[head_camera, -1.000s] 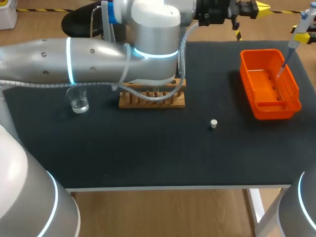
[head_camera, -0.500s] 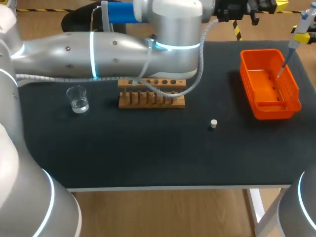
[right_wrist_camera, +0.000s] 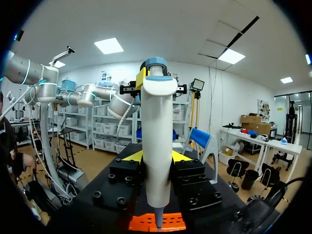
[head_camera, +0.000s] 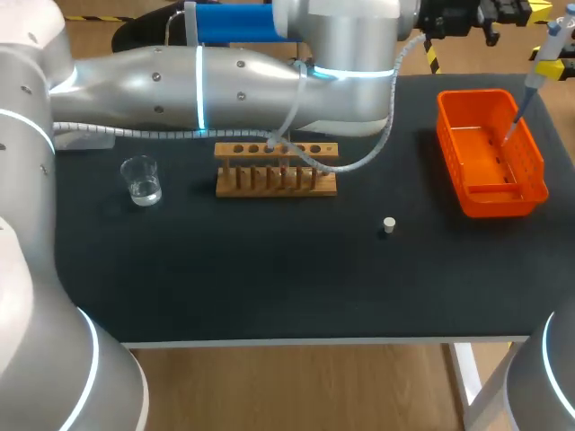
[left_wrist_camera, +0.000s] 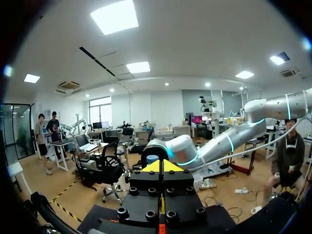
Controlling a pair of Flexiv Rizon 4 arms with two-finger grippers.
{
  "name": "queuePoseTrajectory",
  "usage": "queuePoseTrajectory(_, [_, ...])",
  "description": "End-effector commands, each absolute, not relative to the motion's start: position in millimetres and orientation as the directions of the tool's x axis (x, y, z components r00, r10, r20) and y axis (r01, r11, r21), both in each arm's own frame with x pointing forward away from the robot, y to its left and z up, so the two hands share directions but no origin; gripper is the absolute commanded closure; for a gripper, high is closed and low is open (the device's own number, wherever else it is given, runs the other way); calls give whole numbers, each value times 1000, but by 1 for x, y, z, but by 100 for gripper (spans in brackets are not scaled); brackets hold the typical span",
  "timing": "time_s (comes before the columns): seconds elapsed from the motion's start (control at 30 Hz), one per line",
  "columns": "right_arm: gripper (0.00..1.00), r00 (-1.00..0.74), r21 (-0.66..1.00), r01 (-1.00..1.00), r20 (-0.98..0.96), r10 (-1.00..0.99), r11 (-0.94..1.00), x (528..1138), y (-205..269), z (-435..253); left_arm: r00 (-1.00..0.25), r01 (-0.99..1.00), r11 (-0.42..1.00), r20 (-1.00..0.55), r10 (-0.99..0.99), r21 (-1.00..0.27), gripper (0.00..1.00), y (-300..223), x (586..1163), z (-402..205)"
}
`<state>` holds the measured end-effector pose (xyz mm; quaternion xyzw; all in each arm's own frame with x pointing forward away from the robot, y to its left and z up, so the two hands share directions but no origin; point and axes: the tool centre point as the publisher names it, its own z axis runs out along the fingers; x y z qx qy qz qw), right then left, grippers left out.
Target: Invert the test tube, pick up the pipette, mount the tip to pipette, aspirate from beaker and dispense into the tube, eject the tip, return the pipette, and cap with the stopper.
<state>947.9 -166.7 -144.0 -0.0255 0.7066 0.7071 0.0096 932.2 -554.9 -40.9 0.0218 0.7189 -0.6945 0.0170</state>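
Right gripper: the right gripper (right_wrist_camera: 156,157) is closed on the pipette (right_wrist_camera: 157,122), with one yellow tip on each side of the white body, which stands upright.
Pipette end: it points down from the fingers, over the orange basket (head_camera: 449,126) directly below the gripper. In the head view a slim tip seems to be fitted, though I cannot be sure.
Left gripper: the left gripper (left_wrist_camera: 163,166) is closed on nothing, its yellow tips pressed together. It is held high beyond the table's far edge, close to the top of the pipette.
Done, judged: the pipette is picked up.
Unclear: whether the liquid has gone from beaker to tube. The pipette's place over the basket fits tip handling, either mounting or ejecting.
Beaker: the beaker (head_camera: 142,180) holds clear liquid and stands well apart from both grippers.
Rack: the wooden rack (head_camera: 276,180) stands far from the right gripper. I cannot make out a test tube in it.
Stopper: the stopper (head_camera: 388,224) lies loose on the black table (head_camera: 269,278), near neither gripper, so capping is not done.
Left, at least: return the pipette and cap the tube.
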Motion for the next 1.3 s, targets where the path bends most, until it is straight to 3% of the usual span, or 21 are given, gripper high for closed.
queuePoseTrajectory(0.03, [100, -999, 999, -50, -50, -21, 2, 947, -167, -143, -999, 50, 34, -50, 10, -998, 100, -564, 937, -45])
queuePoseTrajectory(1.3, [100, -999, 999, -50, -50, -21, 2, 947, -167, -143, -999, 30, 49, -29, 38, -998, 100, -579, 943, -62])
